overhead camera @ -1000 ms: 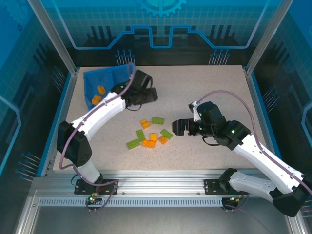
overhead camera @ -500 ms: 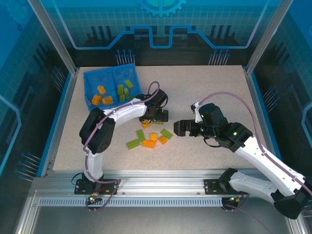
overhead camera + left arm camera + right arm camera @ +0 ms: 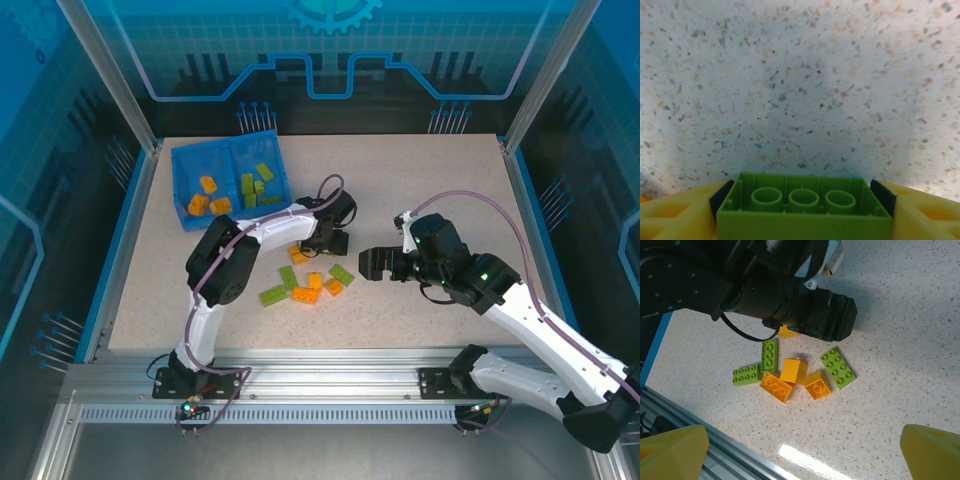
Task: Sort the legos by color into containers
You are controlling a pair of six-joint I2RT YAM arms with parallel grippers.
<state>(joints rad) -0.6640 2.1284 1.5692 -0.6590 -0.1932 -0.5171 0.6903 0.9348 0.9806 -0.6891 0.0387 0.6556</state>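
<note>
Green lego (image 3: 803,207) btwn L fingers (image 3: 675,217)

I've got a speckled beige table (image 3: 440,190) with a blue tray (image 3: 181,180) at its far left corner. Near the middle, three green bricks (image 3: 838,368) and three orange bricks (image 3: 775,388) lie bunched together. A fourth orange one sits just beyond them.

Speckled beige-grey table top (image 3: 440,170), flat and matte. Blue edge strip (image 3: 118,262) runs along its left side, another along the right. Silver aluminium rail (image 3: 330,384) spans the near edge, slotted rail (image 3: 330,412) just below it. Slanted aluminium posts (image 3: 105,70) rise from the far corners. Translucent blue back panel (image 3: 330,60) carries a gear graphic (image 3: 330,12).
</note>
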